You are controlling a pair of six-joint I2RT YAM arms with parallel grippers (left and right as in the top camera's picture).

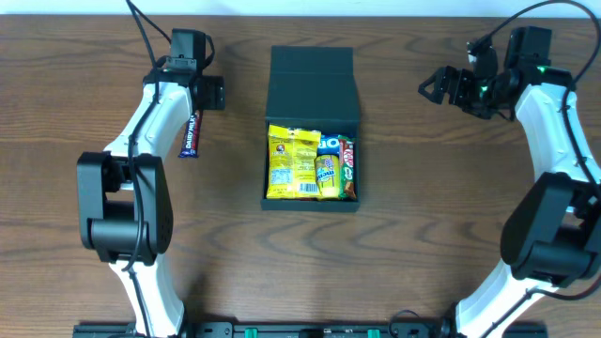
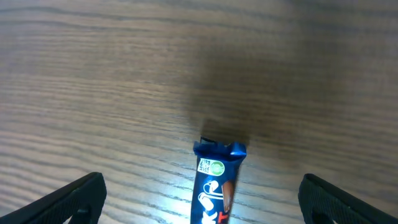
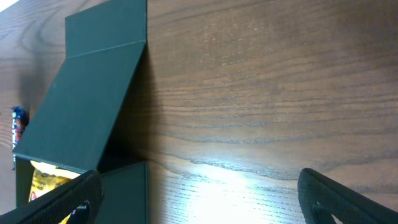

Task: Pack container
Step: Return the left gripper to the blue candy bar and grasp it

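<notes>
Blue-wrapped bar (image 1: 191, 134) sits centred below our wide-spread left pincer (image 2: 200, 186), the right pincer (image 3: 199, 186) equally wide; next, we reckon: descend, close, carry it to the container (image 1: 311, 80).

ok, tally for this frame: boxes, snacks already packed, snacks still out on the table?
Box: 1, lid open
Snacks in the box: 4 visible: yellow bag, blue packet, yellow-blue packet, red bar
Snacks on the table: 1, blue chocolate bar
Total: 6
</notes>
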